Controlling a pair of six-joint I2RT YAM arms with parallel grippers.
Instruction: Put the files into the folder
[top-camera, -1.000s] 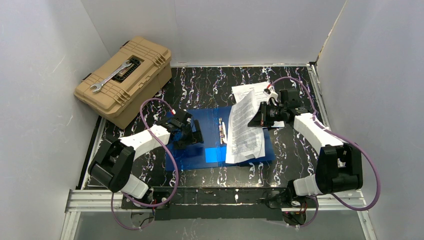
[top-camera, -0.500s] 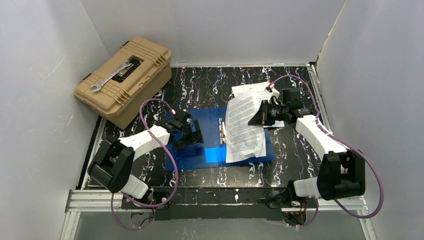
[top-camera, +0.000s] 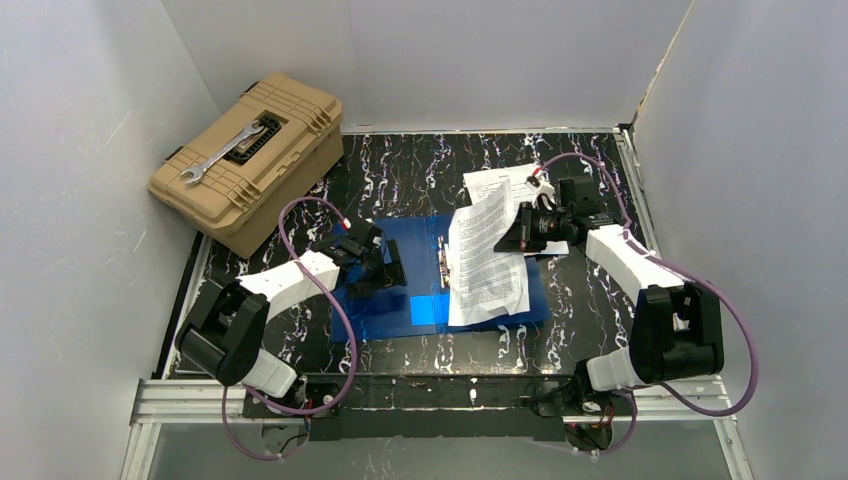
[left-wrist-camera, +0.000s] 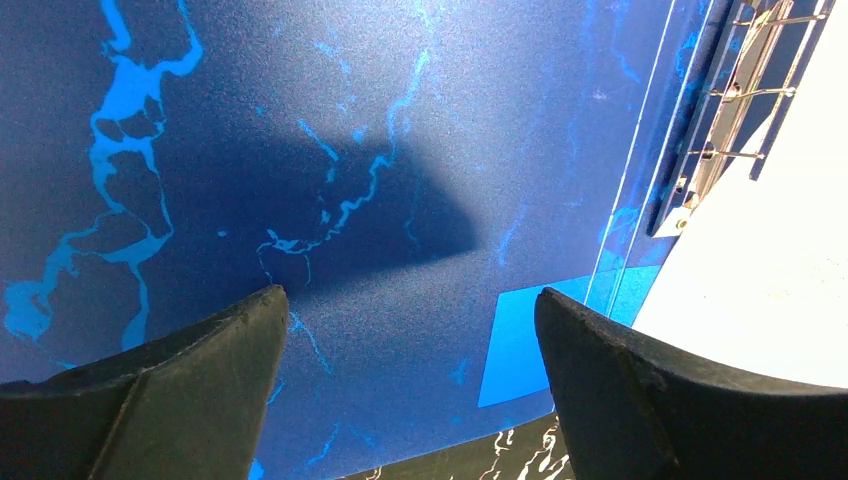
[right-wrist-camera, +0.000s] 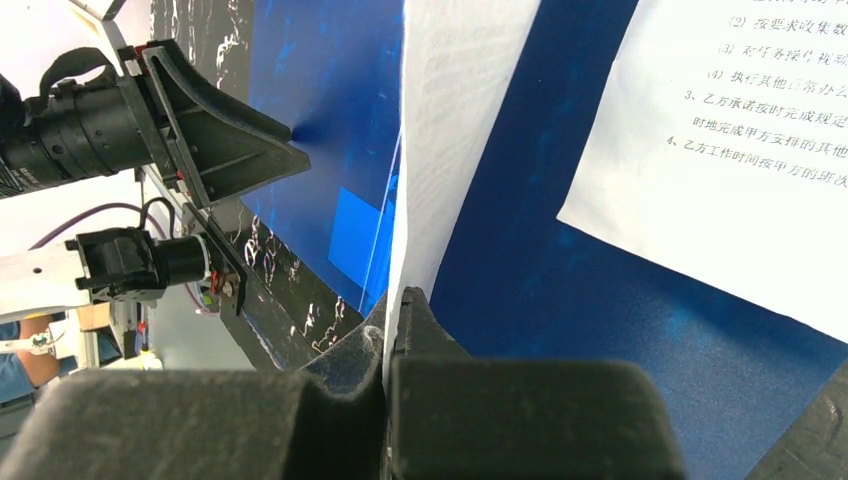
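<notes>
The blue folder (top-camera: 400, 280) lies open on the marbled table, with a metal clip (top-camera: 444, 262) along its spine. My right gripper (top-camera: 520, 236) is shut on the edge of a white printed sheet (top-camera: 485, 255) and holds it tilted over the folder's right half; the sheet (right-wrist-camera: 450, 120) runs up edge-on between the fingers. More printed sheets (top-camera: 500, 183) lie behind it, partly off the folder, and one (right-wrist-camera: 740, 150) shows in the right wrist view. My left gripper (top-camera: 385, 272) is open, its fingertips (left-wrist-camera: 250, 330) down on the folder's left cover (left-wrist-camera: 350, 200).
A tan toolbox (top-camera: 250, 160) with a wrench (top-camera: 222, 152) on its lid stands at the back left. White walls close in the table on three sides. The left arm (right-wrist-camera: 180, 130) shows in the right wrist view.
My right gripper has barely moved with the sheet, which is still tilted over the folder's right half. The left arm has not moved.
</notes>
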